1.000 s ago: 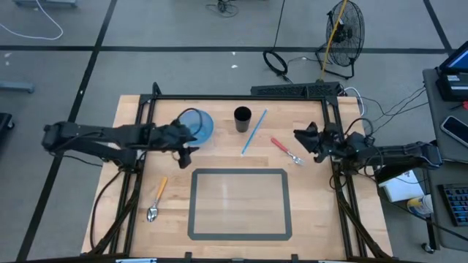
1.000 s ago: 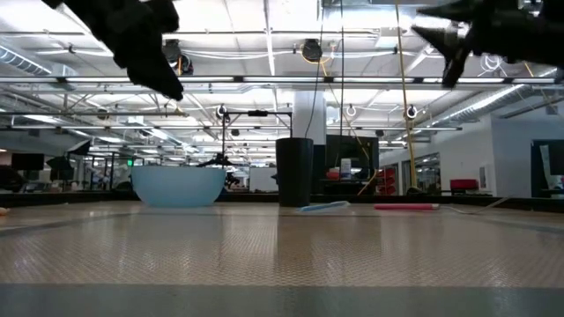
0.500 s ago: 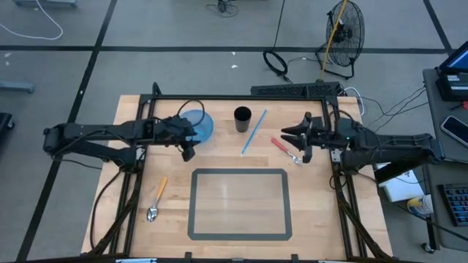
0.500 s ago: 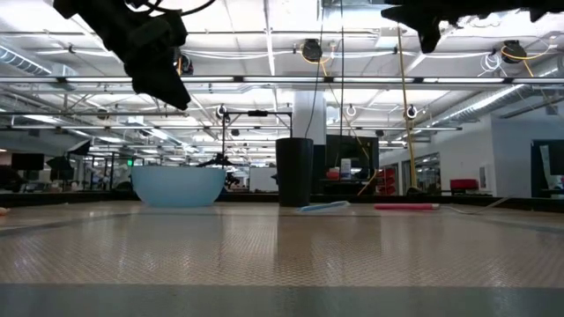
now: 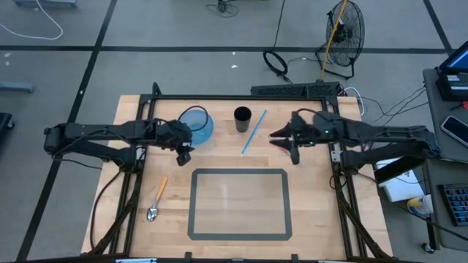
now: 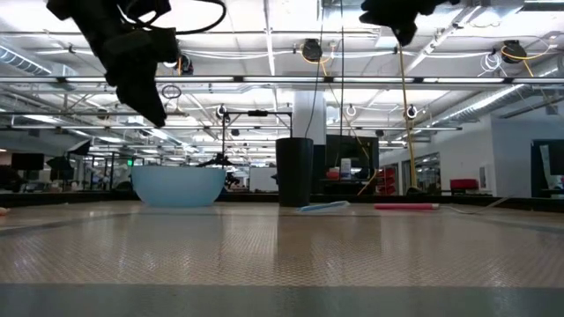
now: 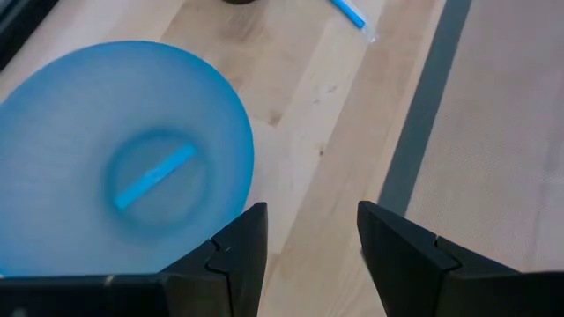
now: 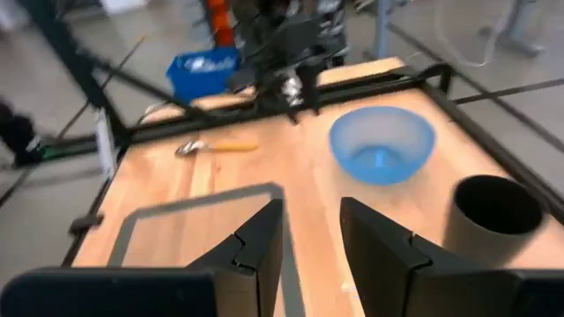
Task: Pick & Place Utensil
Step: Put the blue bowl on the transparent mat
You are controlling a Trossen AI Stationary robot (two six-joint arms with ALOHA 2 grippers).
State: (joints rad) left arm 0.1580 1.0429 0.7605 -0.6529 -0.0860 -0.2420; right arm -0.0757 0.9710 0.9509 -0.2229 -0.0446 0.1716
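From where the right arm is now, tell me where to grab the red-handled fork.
Grip the red-handled fork on its red handle, from straight above, fingers across its width. It lies flat and slanted beside the open right gripper, with bare table around it.

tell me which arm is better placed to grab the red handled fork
Right. The right gripper hangs open directly over the red-handled fork, while the left gripper sits across the table beside the blue bowl, with the black cup and blue straw between.
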